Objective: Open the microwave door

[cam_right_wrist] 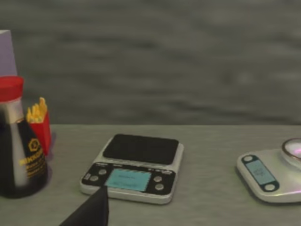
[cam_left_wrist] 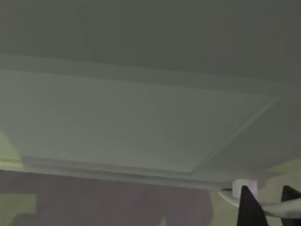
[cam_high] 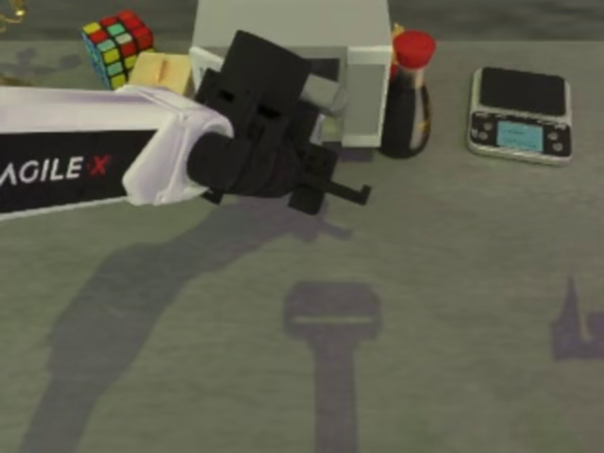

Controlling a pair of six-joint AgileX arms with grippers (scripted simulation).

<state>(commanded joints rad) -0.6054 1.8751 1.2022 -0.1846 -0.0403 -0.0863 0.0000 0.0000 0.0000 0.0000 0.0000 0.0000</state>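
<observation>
The left tool (cam_high: 344, 192), a black two-finger gripper on the white AgileX arm, is at the front of the boxy light-grey microwave (cam_high: 293, 24). Its two dark tips stand a little apart, with the thin white door handle (cam_left_wrist: 275, 207) in the gap between them; I judge they are clamped on it, though the contact itself is not plain. Just beyond the tool the flat light-grey microwave door (cam_left_wrist: 131, 117) with its dull window fills the left wrist view, seen at a slant.

The step in hand seems to be the pull on the handle. To do it well, the tool should follow the arc of the door around its hinge and not go straight back, so the handle does not slip out; the wrist should turn with the panel. The dark soy sauce bottle with the red cap (cam_high: 408, 104) stands near the tool, on its right, so the swing should keep away from that side.

The top view shows the arm covering most of the door, and also the coloured puzzle cube (cam_high: 116, 47) beyond the arm on the grey tabletop (cam_high: 453, 283); only the left wrist view shows the handle. The right tool (cam_right_wrist: 89, 212) is parked outside the top view; its own view looks at the black-and-silver flat scale (cam_right_wrist: 134, 167), a red carton of fries (cam_right_wrist: 40, 122) behind the bottle, and a white scale (cam_right_wrist: 273, 174) which no other view shows. If the right tool is apart or together, I cannot tell.
</observation>
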